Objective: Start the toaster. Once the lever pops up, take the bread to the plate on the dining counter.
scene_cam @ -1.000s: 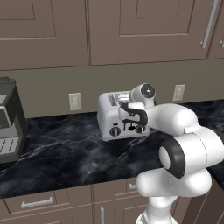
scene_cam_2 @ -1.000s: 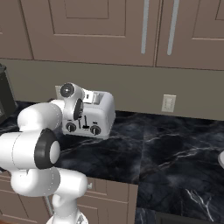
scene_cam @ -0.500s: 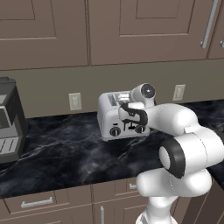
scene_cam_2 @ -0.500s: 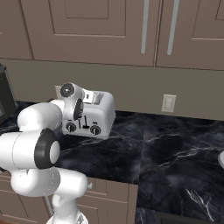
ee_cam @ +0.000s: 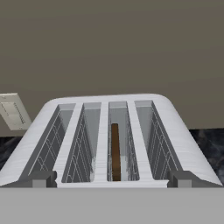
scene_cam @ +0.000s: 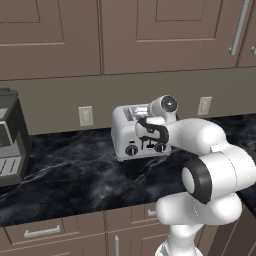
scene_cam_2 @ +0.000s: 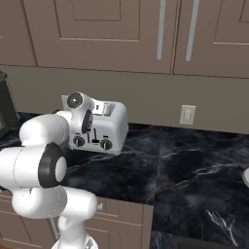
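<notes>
The silver-grey toaster (scene_cam: 124,126) (scene_cam_2: 115,125) stands on the black marble worktop against the wall. From the hand view I look down into its four slots (ee_cam: 175,127). The bread (ee_cam: 115,151), a thin dark brown slice, stands deep in the third slot from the left. My gripper (scene_cam: 149,142) (scene_cam_2: 87,127) (ee_cam: 112,179) hovers over the toaster's front top edge, open and holding nothing, its fingertips (ee_cam: 41,178) wide apart. A pale rounded sliver (scene_cam_2: 246,177) at the right edge of the right base view may be the plate; too little shows to tell.
A larger dark grey appliance (scene_cam: 10,135) (scene_cam_2: 4,102) sits at the left of the worktop. Wall outlets (scene_cam: 86,116) (scene_cam_2: 187,115) flank the toaster. Brown upper cabinets (scene_cam: 150,30) hang above, and drawers (scene_cam: 42,232) run below the worktop edge.
</notes>
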